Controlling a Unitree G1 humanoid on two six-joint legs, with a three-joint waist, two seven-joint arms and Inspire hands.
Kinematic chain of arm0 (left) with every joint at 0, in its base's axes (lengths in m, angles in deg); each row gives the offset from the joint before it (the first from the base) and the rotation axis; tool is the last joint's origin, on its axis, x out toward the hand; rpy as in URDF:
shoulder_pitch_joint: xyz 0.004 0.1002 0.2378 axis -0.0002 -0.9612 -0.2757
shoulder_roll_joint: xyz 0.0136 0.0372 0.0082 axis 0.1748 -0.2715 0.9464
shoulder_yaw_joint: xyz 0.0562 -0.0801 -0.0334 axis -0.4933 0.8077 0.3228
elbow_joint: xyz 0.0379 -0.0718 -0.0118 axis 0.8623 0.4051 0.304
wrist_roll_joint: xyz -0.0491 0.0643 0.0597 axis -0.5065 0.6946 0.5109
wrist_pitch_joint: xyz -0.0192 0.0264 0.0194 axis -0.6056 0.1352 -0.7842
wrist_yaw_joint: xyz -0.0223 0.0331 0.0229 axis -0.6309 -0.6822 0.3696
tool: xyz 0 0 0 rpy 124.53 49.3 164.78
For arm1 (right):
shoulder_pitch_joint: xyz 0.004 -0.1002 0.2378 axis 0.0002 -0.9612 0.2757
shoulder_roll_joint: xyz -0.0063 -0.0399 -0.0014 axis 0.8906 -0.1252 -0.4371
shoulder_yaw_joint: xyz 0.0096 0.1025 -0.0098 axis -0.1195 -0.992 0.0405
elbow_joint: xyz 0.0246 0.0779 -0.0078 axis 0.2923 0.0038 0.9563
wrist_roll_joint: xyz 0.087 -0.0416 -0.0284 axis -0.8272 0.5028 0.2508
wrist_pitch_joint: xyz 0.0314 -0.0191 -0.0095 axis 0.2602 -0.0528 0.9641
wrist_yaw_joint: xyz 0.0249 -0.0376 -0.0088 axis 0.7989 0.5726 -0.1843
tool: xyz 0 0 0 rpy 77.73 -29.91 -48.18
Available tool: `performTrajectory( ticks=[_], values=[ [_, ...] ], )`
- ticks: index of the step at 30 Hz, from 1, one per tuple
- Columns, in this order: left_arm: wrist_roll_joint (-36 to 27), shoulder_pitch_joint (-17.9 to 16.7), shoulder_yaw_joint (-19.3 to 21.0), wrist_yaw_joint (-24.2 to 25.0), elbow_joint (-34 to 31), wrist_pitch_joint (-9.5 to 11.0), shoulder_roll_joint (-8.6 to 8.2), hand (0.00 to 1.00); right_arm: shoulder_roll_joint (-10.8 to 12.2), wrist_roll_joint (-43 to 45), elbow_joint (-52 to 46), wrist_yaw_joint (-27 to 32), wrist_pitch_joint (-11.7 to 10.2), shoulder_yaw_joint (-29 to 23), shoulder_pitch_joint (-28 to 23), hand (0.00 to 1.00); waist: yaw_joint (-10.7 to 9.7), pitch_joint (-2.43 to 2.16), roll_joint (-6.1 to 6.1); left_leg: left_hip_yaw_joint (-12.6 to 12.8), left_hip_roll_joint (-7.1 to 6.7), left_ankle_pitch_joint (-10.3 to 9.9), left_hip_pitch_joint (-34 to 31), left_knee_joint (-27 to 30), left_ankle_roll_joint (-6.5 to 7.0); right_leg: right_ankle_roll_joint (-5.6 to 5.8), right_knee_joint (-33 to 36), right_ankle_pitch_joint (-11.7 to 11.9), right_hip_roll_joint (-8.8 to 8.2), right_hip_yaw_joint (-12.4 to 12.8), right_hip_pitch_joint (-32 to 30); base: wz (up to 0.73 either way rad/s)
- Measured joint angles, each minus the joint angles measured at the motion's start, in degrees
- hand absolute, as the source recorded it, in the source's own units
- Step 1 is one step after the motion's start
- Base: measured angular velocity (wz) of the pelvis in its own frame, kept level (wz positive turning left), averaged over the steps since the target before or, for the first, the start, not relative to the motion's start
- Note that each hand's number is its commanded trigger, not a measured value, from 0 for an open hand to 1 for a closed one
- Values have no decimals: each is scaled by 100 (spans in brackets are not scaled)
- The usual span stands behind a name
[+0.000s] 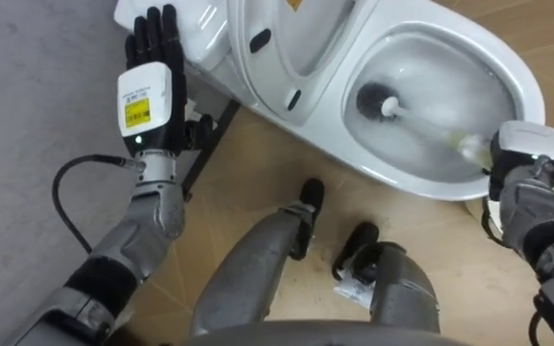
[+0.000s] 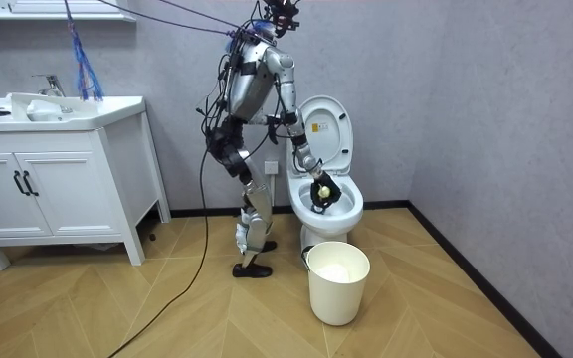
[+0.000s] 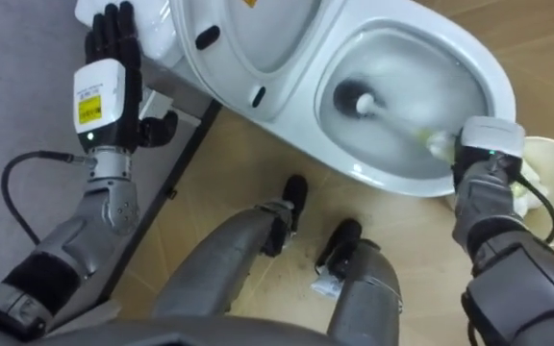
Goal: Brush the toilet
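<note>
The white toilet [image 1: 508, 67] stands before me with its lid [image 1: 287, 38] raised. The brush's dark head [image 1: 378, 101] lies inside the bowl near the bottom, and its pale handle [image 1: 440, 130] runs to the bowl's right rim. My right hand [image 1: 522, 159] is at that rim, shut on the handle's end. My left hand [image 1: 152, 67] rests with straight fingers against the cistern [image 1: 200, 29] at the upper left. In the room view I stand bent over the toilet [image 2: 326, 204], at its left, with the right hand [image 2: 319, 189] over the bowl.
A white waste bin [image 2: 338, 281] stands on the wooden floor just in front of the toilet, and its rim [image 3: 546, 183] shows beside my right hand. A white vanity cabinet [image 2: 58, 179] is at the room view's left. Grey walls close the corner behind the toilet.
</note>
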Motion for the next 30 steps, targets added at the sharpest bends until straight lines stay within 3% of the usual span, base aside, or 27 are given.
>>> performTrajectory(
  ticks=[3,6,10,15,20,24,26,30],
  values=[
    [50,31,46,-126,-129,46,168,0,-30,-1424,24,-10,-27,-229,166,100,-108,72,-134,70,0,49,-151,55,10,-7,113,-3,-29,25,-178,2],
    [64,63,82,-189,-128,65,168,0,5,-2276,6,-114,-39,-261,167,100,-201,67,-146,40,-3,56,-248,172,24,-6,182,-3,-53,4,-239,0],
    [83,86,102,-123,-97,62,167,0,287,-3125,6,-248,-36,-512,103,100,-404,66,-144,71,-88,106,-232,216,105,63,362,-37,-179,-3,-249,9],
    [287,178,154,-41,-35,50,93,0,450,-3374,-3,-464,-37,-878,21,100,-450,52,-112,66,-152,94,-260,265,158,143,498,-62,-259,17,-314,1],
    [517,206,147,-29,206,43,-19,0,448,-2367,174,-496,-170,-928,25,100,-419,17,-46,61,-199,114,-219,272,208,215,500,8,-295,22,-277,0],
    [651,233,58,158,240,-1,-33,0,440,-534,162,-490,-183,-736,73,100,-231,-23,37,74,-186,111,-215,303,248,218,473,28,-281,23,-263,-5],
    [663,229,-40,189,286,-16,-38,0,417,74,178,-482,-85,-569,59,100,-171,-29,96,55,-189,109,-178,298,250,220,447,29,-273,5,-215,0],
    [682,204,-98,290,300,-70,-42,0,359,1364,167,-580,147,-157,52,100,41,-35,134,65,-52,81,-118,295,221,199,235,117,-95,34,-109,-14]
  ],
)
